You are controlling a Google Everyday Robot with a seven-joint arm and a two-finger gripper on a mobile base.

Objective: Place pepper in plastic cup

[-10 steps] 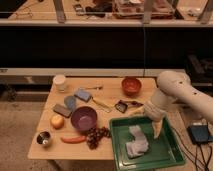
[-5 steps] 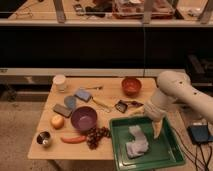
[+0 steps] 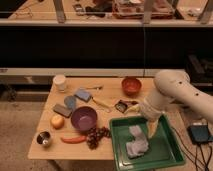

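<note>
The gripper hangs point-down from the white arm over the green tray, above its far right part. Its fingers stand apart and nothing is between them. The pepper lies well apart from it, across the table toward the left of the view, on the bare strip by the near edge. It sits between the small metal cup and the bunch of grapes, just in front of the purple bowl. Its long axis runs roughly along that front edge, side to side in the view, so the fingers would probably best close across its width from above. The grapes lie close to one tip and the table edge is near, which leaves little room for a sideways approach. The plastic cup stands upright at the far left corner of the table, beyond the orange fruit and some flat grey-blue pieces. A carry to it would have to pass over these. As I read it, the reach for the pepper is not yet made, and it means crossing the tray's left rim and the grapes.
</note>
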